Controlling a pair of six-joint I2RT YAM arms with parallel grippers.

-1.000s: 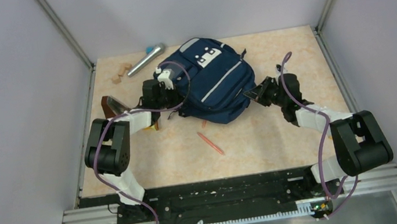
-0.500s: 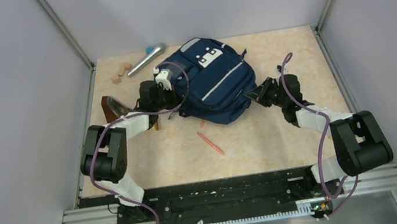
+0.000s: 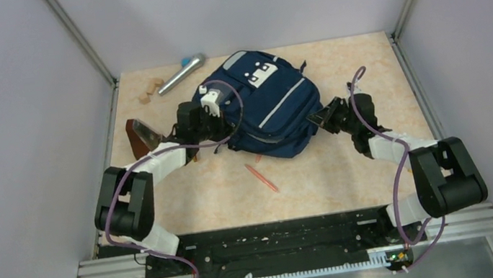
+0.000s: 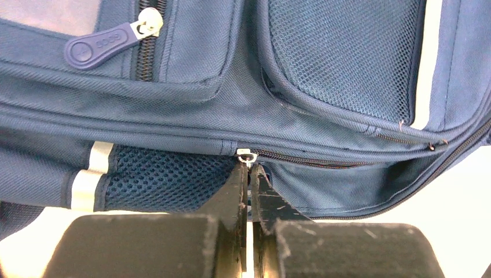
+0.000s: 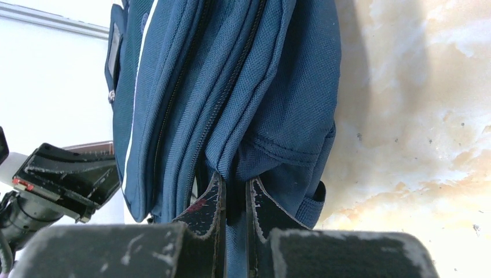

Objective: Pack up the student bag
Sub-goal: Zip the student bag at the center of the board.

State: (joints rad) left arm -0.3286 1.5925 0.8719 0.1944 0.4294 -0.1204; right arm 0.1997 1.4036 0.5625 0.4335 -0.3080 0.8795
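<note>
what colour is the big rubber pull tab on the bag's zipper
The pull tab is dark blue, clearest in the left wrist view.

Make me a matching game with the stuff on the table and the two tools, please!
Column one:
1. orange pencil
2. silver cylinder
3. left tool
4. right tool

Column two:
A. shut on a fold of the student bag
B. far left part of the table, by small wooden blocks
C. shut on a zipper pull of the bag
D. lying between the bag and the table's near edge

Pairs: 1-D, 2-B, 3-C, 4-A
</note>
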